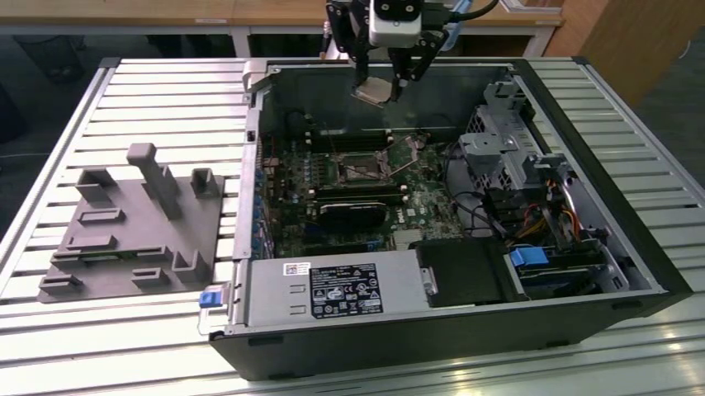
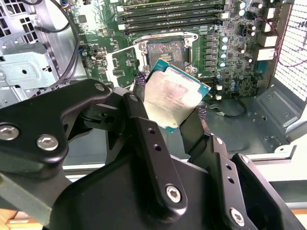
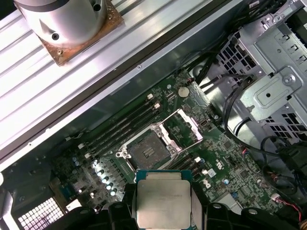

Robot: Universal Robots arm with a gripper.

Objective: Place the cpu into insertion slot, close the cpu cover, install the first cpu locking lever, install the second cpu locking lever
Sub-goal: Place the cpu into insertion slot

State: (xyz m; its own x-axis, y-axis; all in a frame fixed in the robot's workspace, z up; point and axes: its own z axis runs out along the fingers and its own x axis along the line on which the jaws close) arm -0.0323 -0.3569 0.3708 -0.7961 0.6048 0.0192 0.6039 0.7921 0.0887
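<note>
Second wrist view: black gripper (image 2: 169, 104) clamped on the thin square silvery cpu (image 2: 173, 96), above the metal-rimmed insertion slot (image 2: 165, 51).

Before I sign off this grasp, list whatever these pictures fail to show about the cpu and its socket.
Underside of the cpu: faces away in both wrist views; tiny in the exterior view.
Edges of the cpu under the jaws: covered by them, second wrist view.
Contacts of the insertion slot: too small in every view; one edge hidden behind the cpu, second wrist view.
</note>
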